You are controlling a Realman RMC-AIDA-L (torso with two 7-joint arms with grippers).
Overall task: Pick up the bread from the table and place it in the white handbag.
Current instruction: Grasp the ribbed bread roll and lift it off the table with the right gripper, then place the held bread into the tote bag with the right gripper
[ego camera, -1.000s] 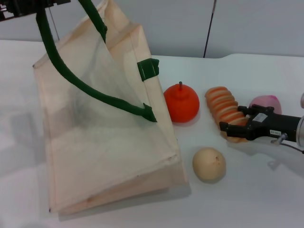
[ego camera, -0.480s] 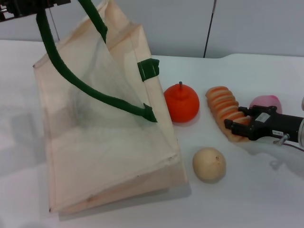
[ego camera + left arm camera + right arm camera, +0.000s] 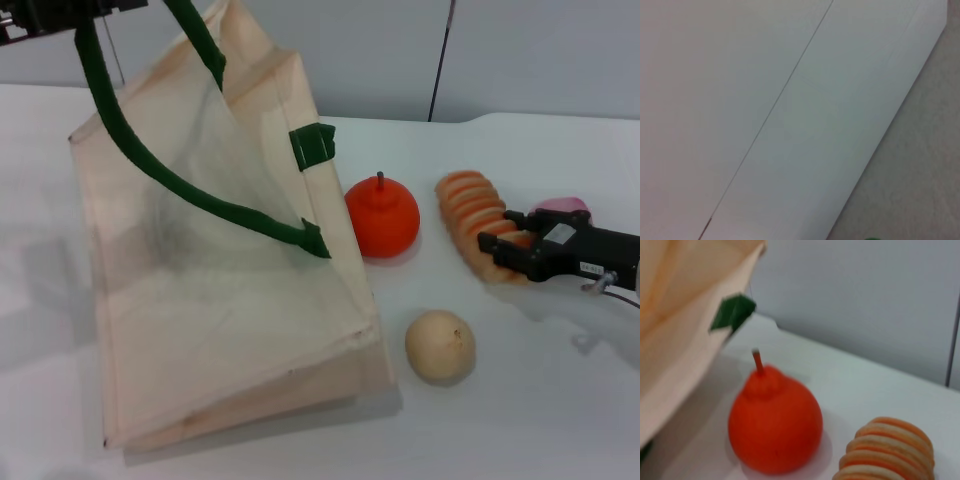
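The bread [image 3: 468, 205], a ridged orange and tan loaf, lies on the white table [image 3: 530, 410] right of centre; its far end also shows in the right wrist view [image 3: 890, 445]. My right gripper [image 3: 503, 252] reaches in from the right and is closing on the loaf's near end. The white handbag [image 3: 220, 290] stands on the left, its mouth held up. My left gripper [image 3: 45, 15] at the top left is shut on one dark green handle [image 3: 125, 150]. The left wrist view shows mostly wall.
A smooth orange fruit with a stem [image 3: 382, 220] sits between the bag and the bread, also in the right wrist view [image 3: 775, 425]. A round beige ball [image 3: 440, 346] lies in front. A pink object [image 3: 565, 205] is behind my right gripper.
My right gripper has begun to close on the bread's near end, and the loaf has shifted slightly right and away. The bag and left gripper have not moved.
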